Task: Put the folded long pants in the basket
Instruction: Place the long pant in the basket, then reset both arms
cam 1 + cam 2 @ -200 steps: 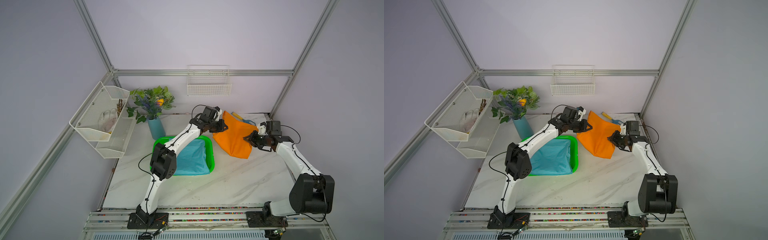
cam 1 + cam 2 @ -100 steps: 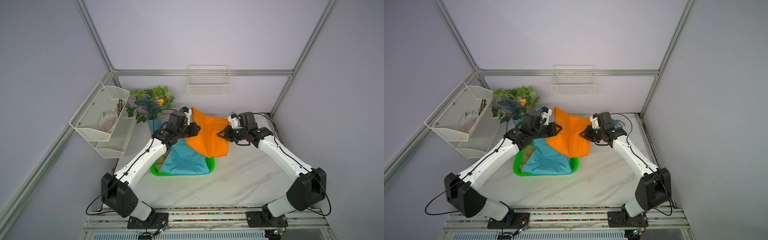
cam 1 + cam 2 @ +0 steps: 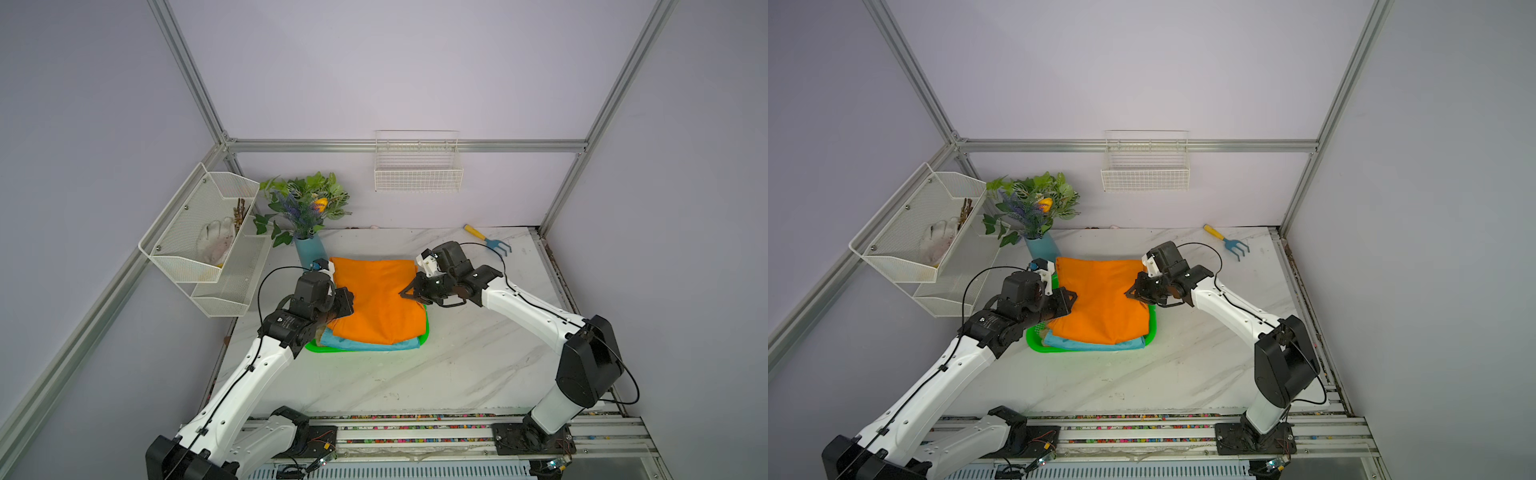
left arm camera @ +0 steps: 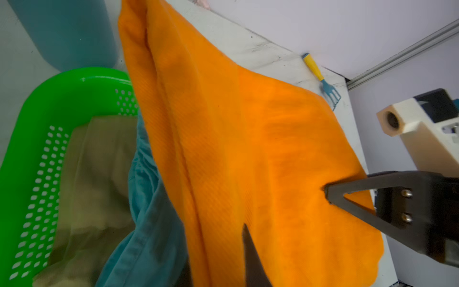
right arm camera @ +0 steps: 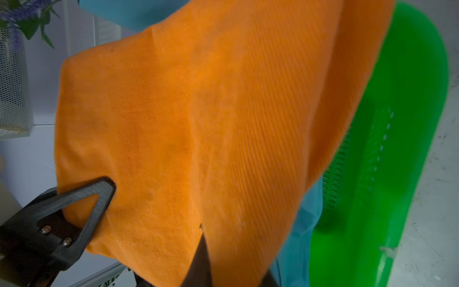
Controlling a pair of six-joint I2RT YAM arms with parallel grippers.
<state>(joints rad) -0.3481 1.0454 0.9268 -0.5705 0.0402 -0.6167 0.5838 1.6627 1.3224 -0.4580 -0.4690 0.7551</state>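
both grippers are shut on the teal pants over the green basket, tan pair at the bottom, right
No. The left gripper and right gripper are shut on the orange pants, not the teal pants, which lie beneath in the basket above the tan pants; the left wrist view shows it.

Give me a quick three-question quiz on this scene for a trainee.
1. True or false: the left pincer and right pincer both grip the orange pants.
2. What colour are the pants lowest in the green basket? A tan, B red, C white.
3. Name the garden tool lying on the table.
Key: 1 true; 2 A, the tan pants; 3 the hand rake.
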